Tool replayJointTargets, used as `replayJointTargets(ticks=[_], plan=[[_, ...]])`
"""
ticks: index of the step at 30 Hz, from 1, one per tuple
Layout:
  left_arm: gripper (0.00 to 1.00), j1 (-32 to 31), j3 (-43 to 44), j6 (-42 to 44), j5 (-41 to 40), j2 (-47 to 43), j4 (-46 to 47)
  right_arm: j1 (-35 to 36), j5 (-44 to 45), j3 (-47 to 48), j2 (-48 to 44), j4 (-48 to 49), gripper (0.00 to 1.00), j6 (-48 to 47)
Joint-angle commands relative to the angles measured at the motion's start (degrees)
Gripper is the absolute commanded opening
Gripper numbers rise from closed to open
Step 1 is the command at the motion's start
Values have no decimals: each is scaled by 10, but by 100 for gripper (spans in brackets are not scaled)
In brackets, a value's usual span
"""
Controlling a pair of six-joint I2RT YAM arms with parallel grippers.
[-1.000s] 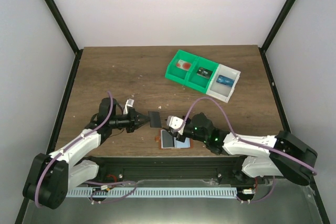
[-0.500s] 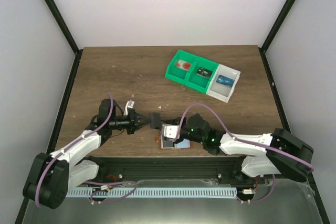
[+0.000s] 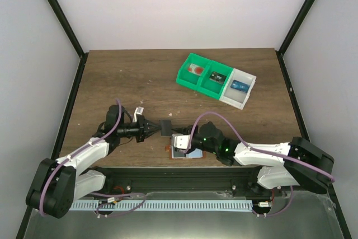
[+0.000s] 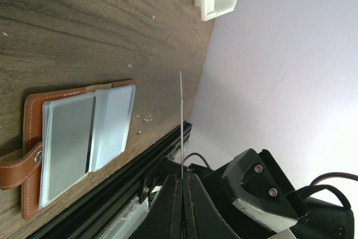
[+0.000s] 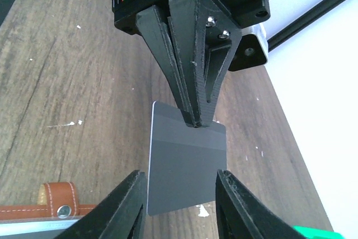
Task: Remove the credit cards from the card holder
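Above table point(image 3: 123, 76), left end effector point(image 3: 156, 129) pinches card point(image 5: 184, 166); right end effector point(image 5: 180, 176), half-open, flanks it.

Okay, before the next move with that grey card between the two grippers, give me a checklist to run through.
1. The left gripper is shut on the grey card: ok, pinched at one edge.
2. The right gripper is open, with a finger on each side of the card: ok.
3. Right fingers touching the card: cannot tell.
4. Card clear of the card holder: ok, held above the table.
5. Card holder lying open and flat: ok.
6. More cards in its sleeves: cannot tell.
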Motion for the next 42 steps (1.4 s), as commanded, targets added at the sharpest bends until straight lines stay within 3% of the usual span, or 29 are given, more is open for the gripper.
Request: replayJointTargets(ticks=[1, 17, 21, 26, 29, 31, 35, 39, 42], plan=[[0, 3, -11, -16, 9, -3, 25, 6, 10, 16, 6, 29, 35, -11], [0, 3, -37, -62, 0, -24, 53, 14, 24, 27, 39, 20, 42, -38], [0, 3, -38, -63, 3, -25, 56, 14, 33, 39, 47, 26, 24, -28], [0, 3, -50, -93, 0, -43, 75, 14, 48, 38, 50, 48, 15, -27], [1, 3, -59, -113, 5, -49, 98, 15, 46, 32, 42, 52, 1, -26], [11, 4, -64, -126, 4, -54, 112, 15, 42, 33, 35, 48, 0, -13], [44, 4, -55, -104, -8, -70, 106, 15, 46, 46, 18, 30, 0, 85], [79, 4, 9, -4, -20, -76, -12, 15, 43, 84, 11, -49, 1, 232], [91, 4, 55, 61, -42, -83, -89, 13, 83, 110, 14, -113, 1, 317]])
